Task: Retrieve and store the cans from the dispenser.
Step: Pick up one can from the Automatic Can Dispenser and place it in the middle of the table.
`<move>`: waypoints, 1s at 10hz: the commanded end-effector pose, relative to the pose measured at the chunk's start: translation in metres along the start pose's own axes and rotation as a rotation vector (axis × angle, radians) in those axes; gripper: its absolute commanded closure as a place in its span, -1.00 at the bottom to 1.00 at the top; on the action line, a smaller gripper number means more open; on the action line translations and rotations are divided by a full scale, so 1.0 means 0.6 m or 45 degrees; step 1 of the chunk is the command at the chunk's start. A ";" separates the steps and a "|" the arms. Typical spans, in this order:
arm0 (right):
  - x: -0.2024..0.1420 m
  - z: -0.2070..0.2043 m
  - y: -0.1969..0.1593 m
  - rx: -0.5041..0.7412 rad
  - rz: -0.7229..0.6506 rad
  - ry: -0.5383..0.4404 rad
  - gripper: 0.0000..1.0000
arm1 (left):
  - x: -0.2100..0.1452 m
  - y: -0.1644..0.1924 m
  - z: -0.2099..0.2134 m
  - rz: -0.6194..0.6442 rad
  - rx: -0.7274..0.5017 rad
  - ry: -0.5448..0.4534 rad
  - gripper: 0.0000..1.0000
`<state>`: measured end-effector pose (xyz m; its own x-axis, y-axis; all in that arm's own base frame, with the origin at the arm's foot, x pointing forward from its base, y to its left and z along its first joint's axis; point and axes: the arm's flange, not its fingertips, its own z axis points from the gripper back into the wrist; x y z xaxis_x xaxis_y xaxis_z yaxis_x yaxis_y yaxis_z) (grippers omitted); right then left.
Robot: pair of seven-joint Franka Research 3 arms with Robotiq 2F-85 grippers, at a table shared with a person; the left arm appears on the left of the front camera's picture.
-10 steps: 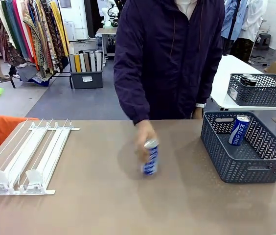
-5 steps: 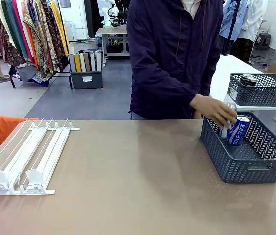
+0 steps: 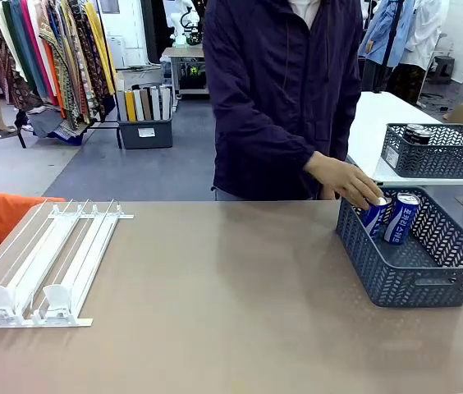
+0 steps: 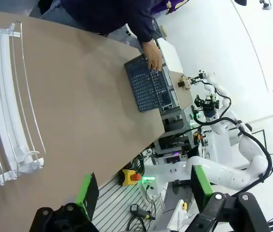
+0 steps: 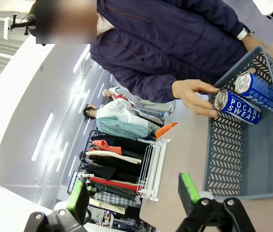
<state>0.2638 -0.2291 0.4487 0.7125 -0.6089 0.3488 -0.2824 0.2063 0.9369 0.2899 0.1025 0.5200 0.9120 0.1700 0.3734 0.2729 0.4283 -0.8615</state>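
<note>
- Front view: a brown table (image 3: 215,312) spans the lower frame; clothes racks (image 3: 51,57) fill the upper left, and a white table carries a second basket (image 3: 437,152) at upper right.
- The white dispenser (image 3: 47,267) lies at lower left, its lanes holding no cans.
- In the grey basket (image 3: 416,263) at right, two blue cans (image 3: 401,218) lean side by side (lettering legible from the right wrist).
- The person's hand (image 3: 348,182) touches the nearer can's top.
- Left gripper (image 4: 144,186) gapes wide; right gripper (image 5: 134,191) likewise, both holding nothing.
- A second ago the hand held that can upright mid-table; the basket then held one.
</note>
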 end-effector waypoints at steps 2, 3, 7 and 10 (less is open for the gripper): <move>0.006 -0.005 0.010 0.024 -0.021 -0.026 -1.00 | 0.001 -0.001 0.002 0.003 -0.027 -0.009 -1.00; 0.006 -0.005 0.010 0.024 -0.021 -0.026 -1.00 | 0.001 -0.001 0.002 0.003 -0.027 -0.009 -1.00; 0.006 -0.005 0.010 0.024 -0.021 -0.026 -1.00 | 0.001 -0.001 0.002 0.003 -0.027 -0.009 -1.00; 0.006 -0.005 0.010 0.024 -0.021 -0.026 -1.00 | 0.001 -0.001 0.002 0.003 -0.027 -0.009 -1.00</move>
<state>0.2638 -0.2291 0.4487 0.7125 -0.6089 0.3488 -0.2824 0.2063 0.9369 0.2890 0.1032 0.5196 0.9133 0.1699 0.3702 0.2711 0.4248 -0.8637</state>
